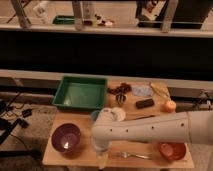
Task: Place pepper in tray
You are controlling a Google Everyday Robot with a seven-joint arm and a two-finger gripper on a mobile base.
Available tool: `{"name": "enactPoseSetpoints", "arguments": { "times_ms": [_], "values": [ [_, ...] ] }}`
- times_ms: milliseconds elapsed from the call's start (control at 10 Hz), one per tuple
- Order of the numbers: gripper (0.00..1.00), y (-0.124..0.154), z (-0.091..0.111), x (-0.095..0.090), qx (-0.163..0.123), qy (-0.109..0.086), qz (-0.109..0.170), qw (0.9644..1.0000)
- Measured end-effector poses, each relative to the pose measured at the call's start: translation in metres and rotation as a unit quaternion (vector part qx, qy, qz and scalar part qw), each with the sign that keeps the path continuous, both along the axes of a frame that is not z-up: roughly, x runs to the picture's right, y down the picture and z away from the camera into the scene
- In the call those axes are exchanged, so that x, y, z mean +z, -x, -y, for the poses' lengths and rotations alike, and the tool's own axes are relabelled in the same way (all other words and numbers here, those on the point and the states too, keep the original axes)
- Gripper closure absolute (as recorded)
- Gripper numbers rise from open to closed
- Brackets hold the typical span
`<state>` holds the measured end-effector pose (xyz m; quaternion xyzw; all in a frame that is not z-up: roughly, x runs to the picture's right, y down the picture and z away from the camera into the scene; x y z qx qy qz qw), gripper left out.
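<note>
My white arm reaches in from the right across the front of the wooden table. My gripper points down at the table's front edge, between the purple bowl and the fork. The pepper does not show; the spot where it lay is covered by the end of my arm. The green tray sits at the table's back left, empty, well behind and a little left of the gripper.
A purple bowl stands at the front left and an orange bowl at the front right. A fork lies right of the gripper. An orange fruit and a black object lie further back.
</note>
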<state>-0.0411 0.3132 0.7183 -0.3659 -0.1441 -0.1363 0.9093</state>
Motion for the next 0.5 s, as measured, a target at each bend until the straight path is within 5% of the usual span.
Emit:
{"name": "enactPoseSetpoints", "arguments": {
  "times_ms": [500],
  "values": [
    [0.2, -0.004, 0.005, 0.015, 0.002, -0.014, -0.016, 0.9998]
  ]
}}
